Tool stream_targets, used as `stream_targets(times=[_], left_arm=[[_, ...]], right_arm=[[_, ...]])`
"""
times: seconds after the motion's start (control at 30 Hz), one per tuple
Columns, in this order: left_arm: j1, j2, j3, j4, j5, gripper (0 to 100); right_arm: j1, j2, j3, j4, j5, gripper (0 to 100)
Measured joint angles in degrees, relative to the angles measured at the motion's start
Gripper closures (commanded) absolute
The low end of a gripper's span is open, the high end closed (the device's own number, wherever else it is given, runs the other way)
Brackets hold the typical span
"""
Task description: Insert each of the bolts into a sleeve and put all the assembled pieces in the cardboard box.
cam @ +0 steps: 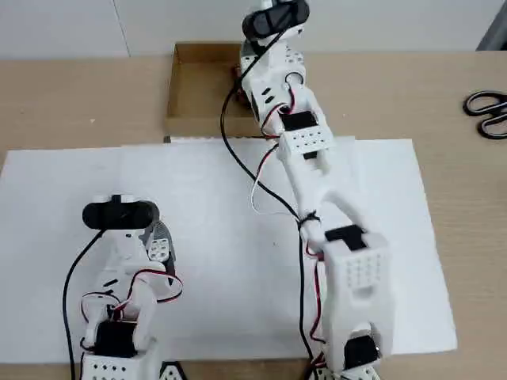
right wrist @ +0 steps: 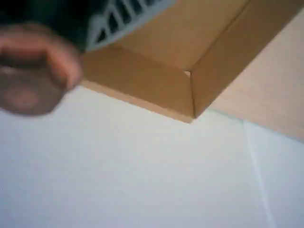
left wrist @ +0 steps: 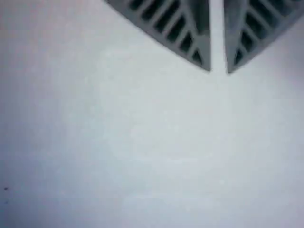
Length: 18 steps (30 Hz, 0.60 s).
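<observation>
"Two arms: why is one stretched so far out?"

"So the right claw (right wrist: 121,21) hangs at the box (right wrist: 142,90) corner, likely for a drop-off. I can't tell its grip. The left claw (left wrist: 218,71) rests clenched and empty over the paper (left wrist: 142,152)."

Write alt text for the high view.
The right arm stretches across a white paper sheet to an open cardboard box at the far edge of the wooden table. The left arm sits folded near the front, over the paper; scissors lie far right.

Matt cardboard box (cam: 202,125), smooth white paper sheet (cam: 222,237), seemingly wooden table (cam: 79,95).
</observation>
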Motion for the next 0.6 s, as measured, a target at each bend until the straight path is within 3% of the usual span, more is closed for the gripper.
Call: stream_targets(times=[0.5,0.6], left_arm=[[0.0,0.0,0.0,0.0,0.0,99],[0.0,0.0,0.0,0.0,0.0,99]], right_arm=[[-0.8,30.3,-37.5,1.6,1.6,98.8],[-1.6,32.0,-42.2,6.4,2.3,93.1]])
